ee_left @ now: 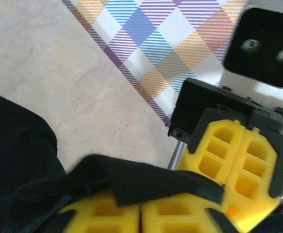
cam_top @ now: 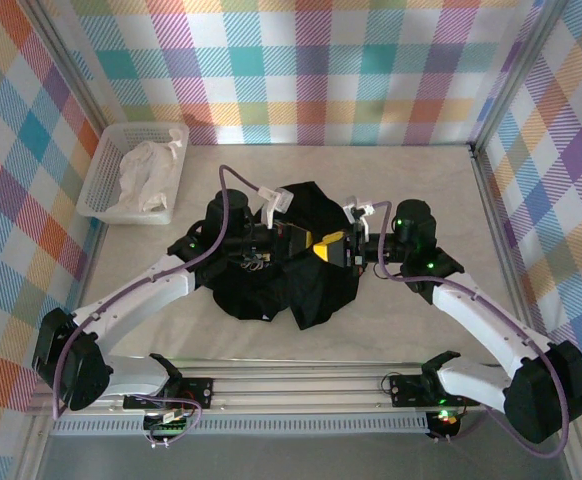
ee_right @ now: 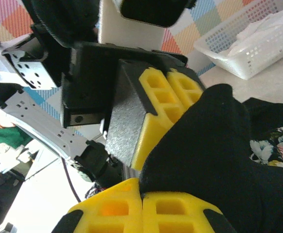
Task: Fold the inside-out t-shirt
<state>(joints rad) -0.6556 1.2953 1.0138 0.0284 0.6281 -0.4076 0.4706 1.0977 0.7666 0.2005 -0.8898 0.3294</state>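
White mesh basket (cam_top: 96,178) at the table's (cam_top: 421,330) far-left corner holds a crumpled white cloth (cam_top: 149,172). The black inside-out t-shirt (cam_top: 271,290) lies bunched mid-table, outside the basket. Left gripper (ee_left: 140,213) and right gripper (ee_right: 141,213), tips almost meeting, each pinch its fabric.

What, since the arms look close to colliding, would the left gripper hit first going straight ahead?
Likely the right gripper, directly ahead beyond the t-shirt fold in the left gripper's shut tips.
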